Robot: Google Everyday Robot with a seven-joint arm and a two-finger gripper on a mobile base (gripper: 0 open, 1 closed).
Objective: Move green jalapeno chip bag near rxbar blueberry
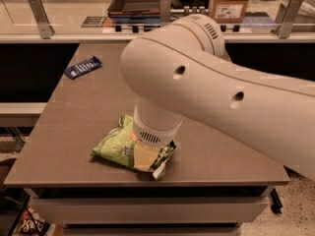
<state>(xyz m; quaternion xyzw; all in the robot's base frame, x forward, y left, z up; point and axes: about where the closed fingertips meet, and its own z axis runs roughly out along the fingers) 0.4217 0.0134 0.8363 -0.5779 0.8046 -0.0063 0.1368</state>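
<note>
The green jalapeno chip bag (114, 146) lies flat near the front edge of the brown table (78, 107). My gripper (145, 156) points straight down onto the right part of the bag, below the white wrist cuff; one pale finger (142, 156) shows against the bag. The small blue rxbar blueberry (82, 67) with white lettering lies at the table's far left, well away from the bag. My large white arm covers the middle and right of the table.
A counter with a glass rail runs behind the table, with a cardboard box (230, 3) and a dark tray (140, 1) on it. The table's front edge (147, 183) is just below the bag. A colourful bag (29, 222) lies on the floor at lower left.
</note>
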